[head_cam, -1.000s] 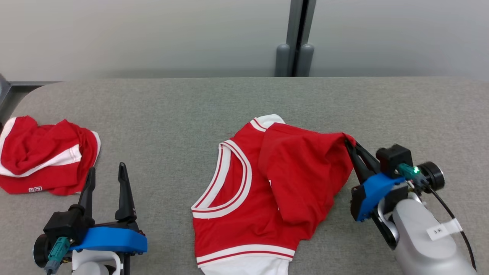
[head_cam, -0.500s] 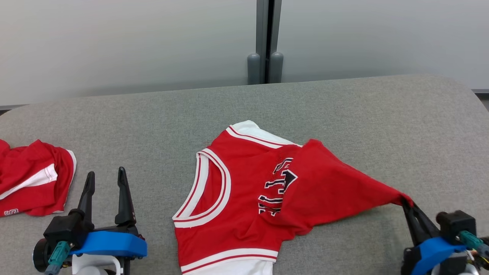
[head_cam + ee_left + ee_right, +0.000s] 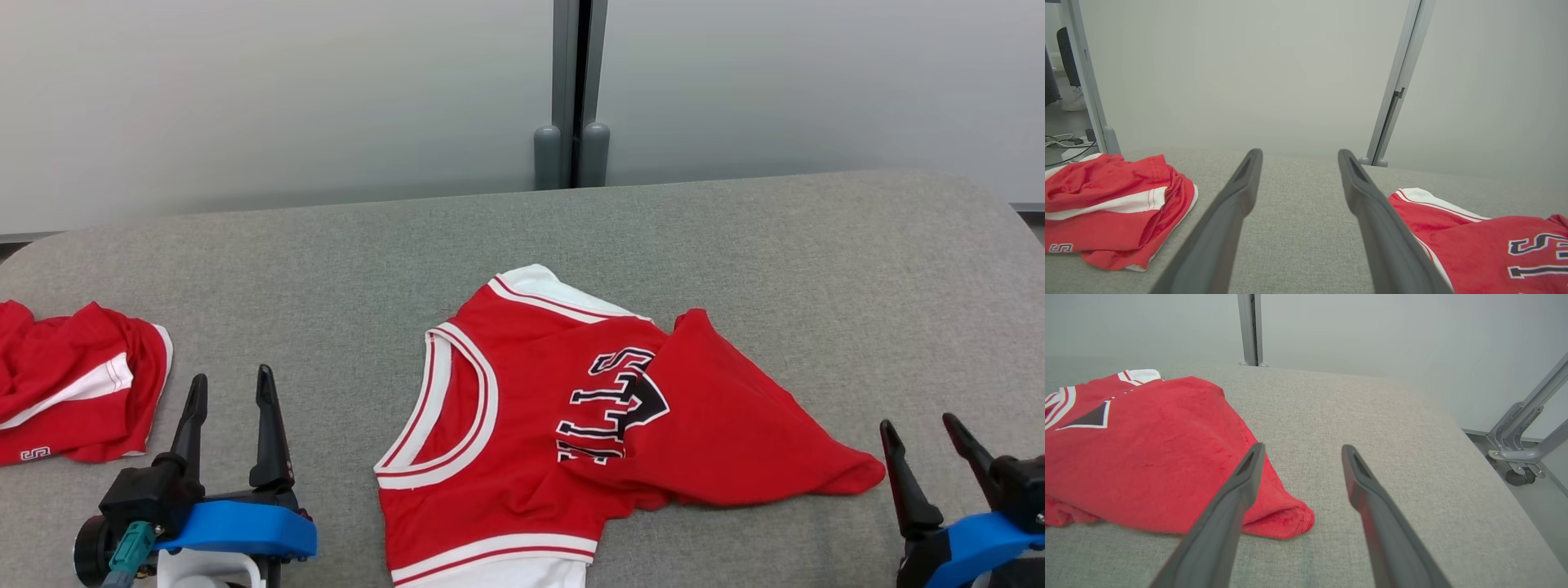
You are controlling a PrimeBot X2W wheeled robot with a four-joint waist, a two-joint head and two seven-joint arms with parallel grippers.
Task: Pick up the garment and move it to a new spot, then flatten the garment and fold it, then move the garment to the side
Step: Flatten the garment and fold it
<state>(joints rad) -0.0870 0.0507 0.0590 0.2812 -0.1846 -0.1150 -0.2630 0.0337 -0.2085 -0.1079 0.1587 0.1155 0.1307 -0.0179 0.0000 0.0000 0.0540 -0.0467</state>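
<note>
Two grippers spread open, empty: left gripper (image 3: pixel 231 374), right gripper (image 3: pixel 918 422) near jersey (image 3: pixel 522 457) corner. Jersey hem cut off below; lettering (image 3: pixel 608 404) partly hidden under fold.

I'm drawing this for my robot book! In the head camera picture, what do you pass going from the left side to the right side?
Crumpled red clothes → left gripper → red jersey → right gripper

Crumpled red-white cloth (image 3: pixel 73 384) on grey table (image 3: pixel 735 237), far left; grey post (image 3: pixel 571 82) behind.
</note>
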